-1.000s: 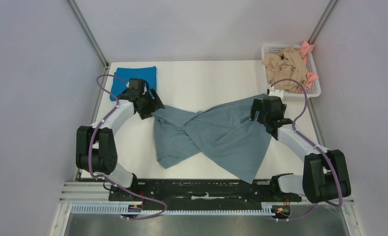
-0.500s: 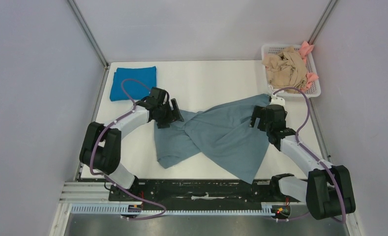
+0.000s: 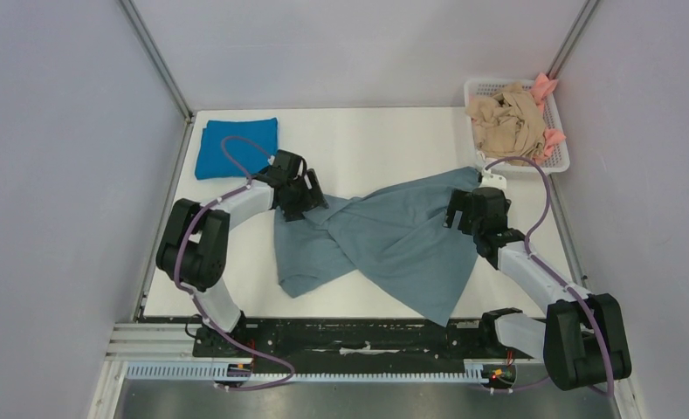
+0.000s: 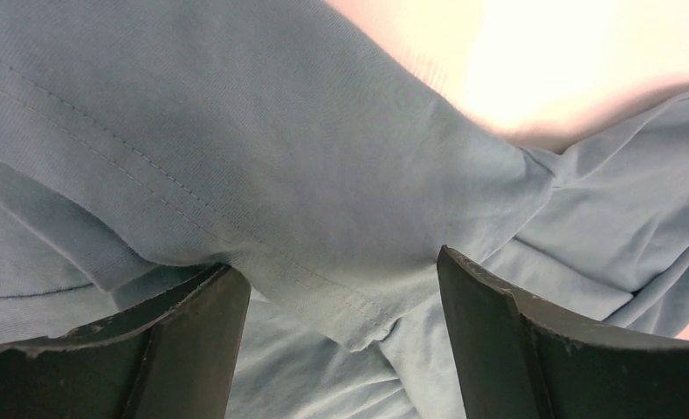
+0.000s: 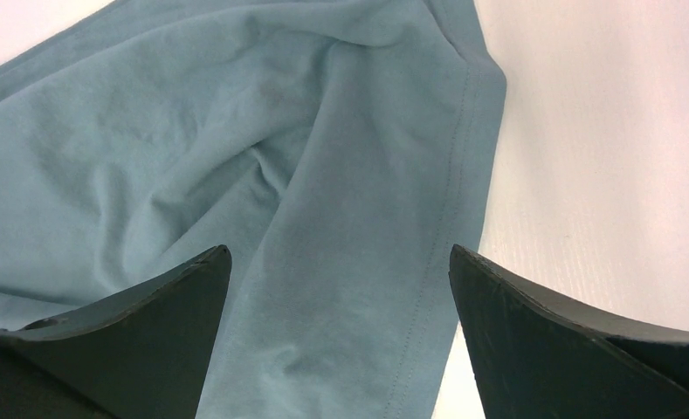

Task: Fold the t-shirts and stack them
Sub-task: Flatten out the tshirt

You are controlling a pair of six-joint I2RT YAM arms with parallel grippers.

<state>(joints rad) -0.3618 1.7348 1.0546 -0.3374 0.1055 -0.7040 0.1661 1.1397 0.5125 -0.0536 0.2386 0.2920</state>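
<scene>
The large grey-blue t-shirt lies twisted and crumpled across the middle of the white table. The bright blue t-shirt lies folded at the far left corner. My left gripper is open over the grey-blue shirt's left upper edge; in the left wrist view a hemmed corner of the cloth lies between the open fingers. My right gripper is open over the shirt's right edge; the right wrist view shows the stitched hem between the fingers.
A white basket at the far right corner holds crumpled beige and pink shirts. Grey walls and metal posts close in the table. Bare table shows behind the grey-blue shirt.
My left gripper moved right from beside the bright blue shirt onto the grey-blue shirt's left edge. The right gripper shifted slightly along the shirt's right edge.
</scene>
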